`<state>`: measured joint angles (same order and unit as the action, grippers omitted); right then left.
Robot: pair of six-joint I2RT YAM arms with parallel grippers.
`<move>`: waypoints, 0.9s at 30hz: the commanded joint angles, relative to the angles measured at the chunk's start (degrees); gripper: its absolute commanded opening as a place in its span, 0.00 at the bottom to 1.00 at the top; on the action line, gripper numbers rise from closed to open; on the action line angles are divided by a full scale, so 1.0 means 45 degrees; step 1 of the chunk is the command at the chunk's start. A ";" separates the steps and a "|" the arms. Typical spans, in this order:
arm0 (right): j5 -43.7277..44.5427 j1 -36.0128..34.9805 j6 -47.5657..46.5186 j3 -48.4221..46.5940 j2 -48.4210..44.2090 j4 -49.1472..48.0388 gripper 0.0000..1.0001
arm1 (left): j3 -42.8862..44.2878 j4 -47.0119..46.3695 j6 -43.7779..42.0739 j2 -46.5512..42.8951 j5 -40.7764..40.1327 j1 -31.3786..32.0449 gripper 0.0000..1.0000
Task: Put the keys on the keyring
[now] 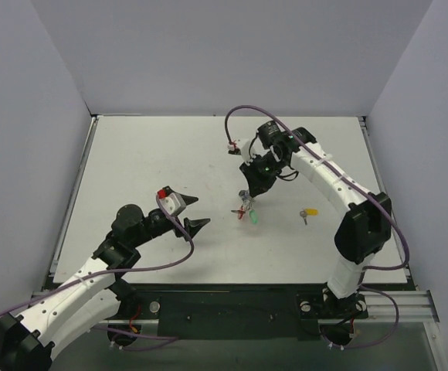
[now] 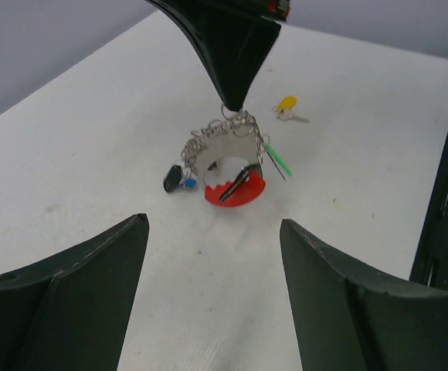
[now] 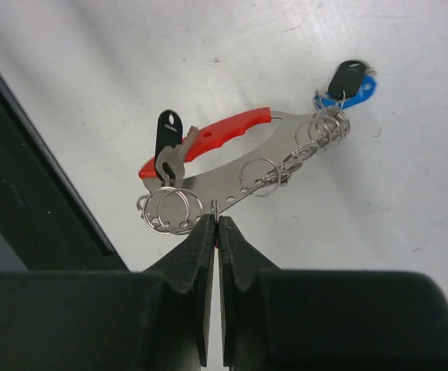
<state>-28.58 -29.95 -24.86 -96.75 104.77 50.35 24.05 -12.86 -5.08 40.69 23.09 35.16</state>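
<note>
Now | right gripper (image 3: 215, 222) clenched on the silver rim of the keyring (image 3: 232, 166), mid-worktop (image 1: 170, 147) | left gripper (image 2: 212, 226) spread wide, empty, just beside | yellow key (image 1: 310, 211) loose toward the right edge | tip: pinch firm, ring upright, red side facing down.

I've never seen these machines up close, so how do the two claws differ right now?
The left gripper is open and empty; the right gripper is shut, pinching the keyring by its silvery side. The left hangs short of the keyring; the right touches it. Both are dark two-finger claws.
</note>
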 commanded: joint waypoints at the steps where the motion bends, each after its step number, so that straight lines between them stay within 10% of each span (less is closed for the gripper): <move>1: -0.2825 0.0171 0.0212 0.1790 -0.2517 -0.1243 0.00 | 0.0220 -0.3894 0.2513 0.0974 0.0611 0.0291 0.79; 9: -0.5738 0.1206 0.2204 0.5286 -0.5742 -0.4428 0.00 | 0.0924 -0.4640 -0.0080 0.3103 -0.2824 0.4840 0.75; 27: -0.7028 0.1208 -0.1017 0.5485 -0.5705 -0.2283 0.00 | 0.1548 -0.3121 -0.1078 0.2464 -0.2245 0.4163 0.51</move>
<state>-56.64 -24.25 -24.45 -70.37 78.98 36.42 27.46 -31.11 -7.97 56.12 10.28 57.06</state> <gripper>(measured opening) 0.005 0.529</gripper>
